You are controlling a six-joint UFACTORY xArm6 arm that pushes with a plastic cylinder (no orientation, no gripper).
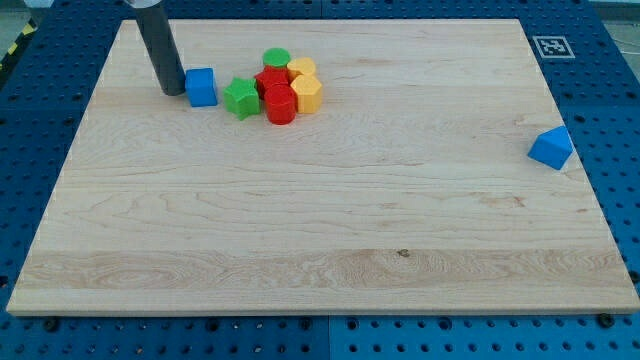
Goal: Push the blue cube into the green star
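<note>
The blue cube (202,87) sits on the wooden board at the view's upper left. The green star (240,98) lies just to its right, a small gap between them. My tip (172,92) rests on the board right against the cube's left side. The dark rod rises from it to the view's top edge.
A tight cluster sits to the right of the star: a green cylinder (277,58), red blocks (277,95) and yellow blocks (305,85). A second blue block (551,148) lies near the board's right edge. The board (320,230) lies on a blue perforated table.
</note>
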